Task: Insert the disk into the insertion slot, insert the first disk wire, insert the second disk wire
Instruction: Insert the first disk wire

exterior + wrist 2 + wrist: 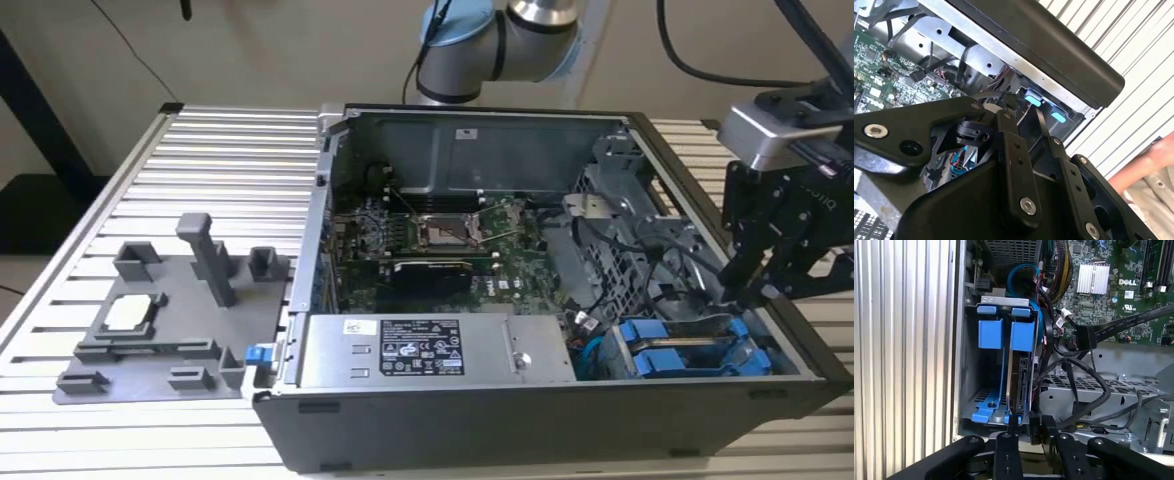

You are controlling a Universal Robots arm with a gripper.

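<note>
Step one done, disk (1021, 377) seated in the insertion slot (968, 370); pincer (1029, 424) appears clamped on a black plug (1036, 431) just beside the disk's edge, so wire steps look unfinished.

- Soft, even light from overhead in the exterior view: the ribbed aluminium table (200, 150) reads pale and bright, almost shadowless.
- The open dark grey computer case (534, 420) is dimmer inside, and its near wall sits in shade.
- On the exterior view's left, the grey plastic fixture plate (160, 330) throws only faint, short shadows.
- In the second wrist view the table slats wash out to near white. The black metal gripper (1021, 111) goes nearly featureless, with just a thin sheen along its edges.
- A person's arm (1149, 165) looks soft and out of focus.
- In the first wrist view the finned silver heatsink (1093, 279) glares, while the grey sheet-metal drive cage with blue plastic rails (990, 335) darkens deep inside.
</note>
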